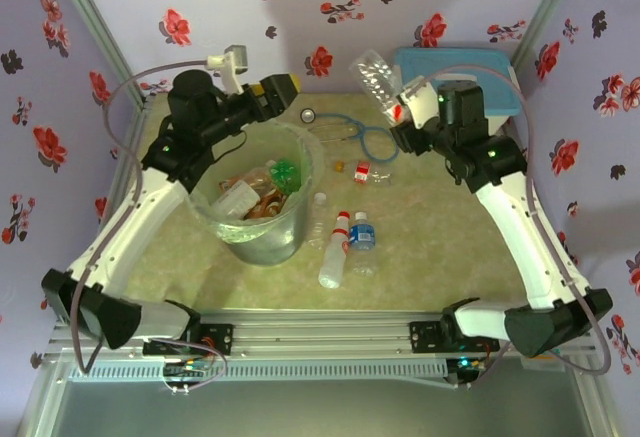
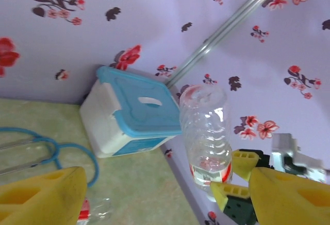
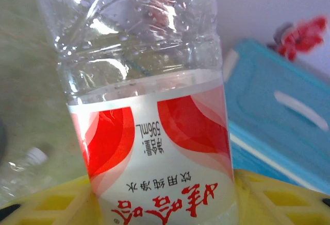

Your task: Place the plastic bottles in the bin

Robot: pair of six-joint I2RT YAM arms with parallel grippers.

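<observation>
From the left: my left gripper [image 1: 290, 87] hangs above the far rim of the bin [image 1: 262, 247], yellow fingers spread wide with nothing between them. The grey bucket below already holds a heap of bottles, with a green bottle [image 1: 285, 172] near the top. Just right of the bin, on the table [image 1: 430, 247], a red-capped bottle [image 1: 334, 254] lies beside a blue-labelled bottle [image 1: 362, 239], with a few more scattered toward the back wall. Further right, my right gripper [image 1: 405, 107] is clamped on a clear bottle [image 1: 375, 75] with a red-and-white label, held well above the table in front of the white box [image 1: 495, 67] with the light-blue lid. The fingers grip at the labelled end, and the ribbed body juts out past them, up and to the left. The step in hand, as I read it, is bringing that bottle to my open left gripper to hand it over. To do it well I would keep it high until my left gripper has it, since the bin stands far taller than anything around it. I would come in from the right side so the long free end goes between my left fingers. I would let go only once my left fingers have closed on the bottle's body, as a drop near the edge could bounce off the heap and out.
</observation>
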